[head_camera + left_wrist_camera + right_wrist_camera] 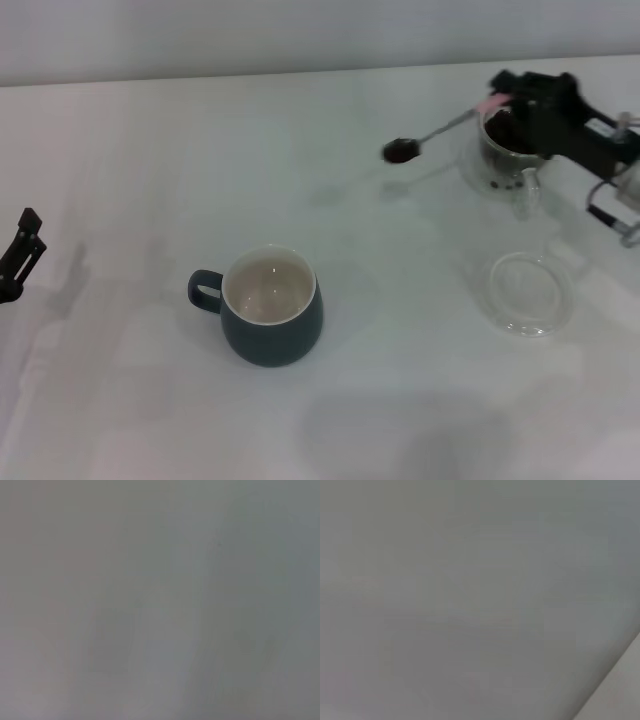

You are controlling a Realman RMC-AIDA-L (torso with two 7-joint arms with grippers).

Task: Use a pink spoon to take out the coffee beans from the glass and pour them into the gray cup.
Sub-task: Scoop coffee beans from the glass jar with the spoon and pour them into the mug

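Right gripper (pixel 505 100) grips the pink spoon (pixel 432 134) beside the glass (pixel 503 155); left gripper (pixel 22 250), fingers unclear, at table edge

The left wrist camera gave us nothing but a flat, plain grey upright backdrop (pixel 160 600), filling the picture edge to edge. Faint, soft-edged darker patches ran up and down across it, one toward the lower middle and another on the far side, too vague to say what cast them. No object showed, no edge, no jaws. What lay beyond that blank surface could not be told from here.
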